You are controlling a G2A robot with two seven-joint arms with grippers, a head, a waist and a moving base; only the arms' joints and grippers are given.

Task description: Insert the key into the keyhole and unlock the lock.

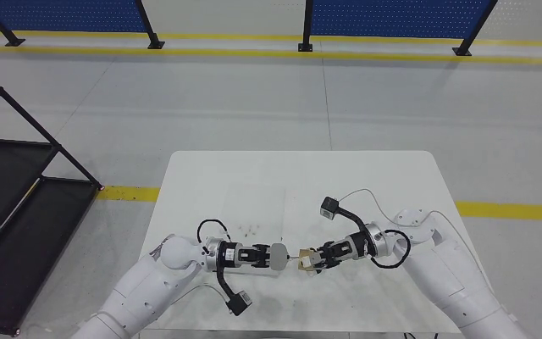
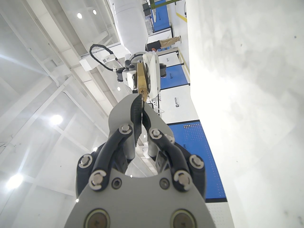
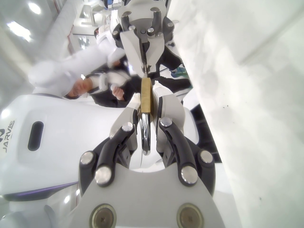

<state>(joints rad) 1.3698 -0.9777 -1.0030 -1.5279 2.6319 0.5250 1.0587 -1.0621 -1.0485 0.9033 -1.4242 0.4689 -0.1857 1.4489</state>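
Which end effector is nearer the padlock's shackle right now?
Right. The right end effector grips the padlock body, with the shackle pointing back toward its wrist. The left end effector holds the key at the keyhole, opposite the shackle.
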